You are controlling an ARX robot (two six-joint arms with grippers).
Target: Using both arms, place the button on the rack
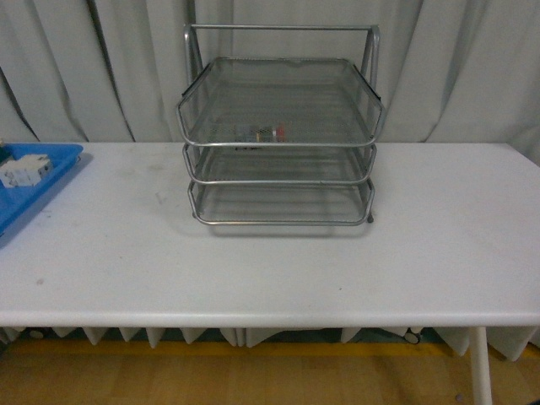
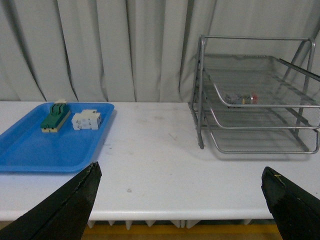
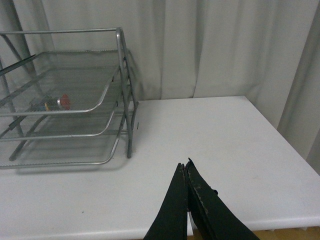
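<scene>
The silver wire-mesh rack (image 1: 279, 181) stands at the back middle of the white table, three trays stacked. The button (image 1: 276, 132) lies on its side in the middle tray, red cap showing; it also shows as the button (image 2: 246, 99) in the left wrist view and the button (image 3: 59, 102) in the right wrist view. My left gripper (image 2: 182, 172) is open and empty, hanging over the table's front edge, well short of the rack (image 2: 260, 100). Over the right part of the table my right gripper (image 3: 184, 166) is shut on nothing, apart from the rack (image 3: 70, 100). Neither arm appears in the front view.
A blue plastic tray (image 1: 34, 196) lies at the table's left end; the blue tray (image 2: 35, 150) holds a green-and-cream switch block (image 2: 55, 117) and a white block (image 2: 86, 120). Grey curtains hang behind the table. The table's front edge runs close under both grippers.
</scene>
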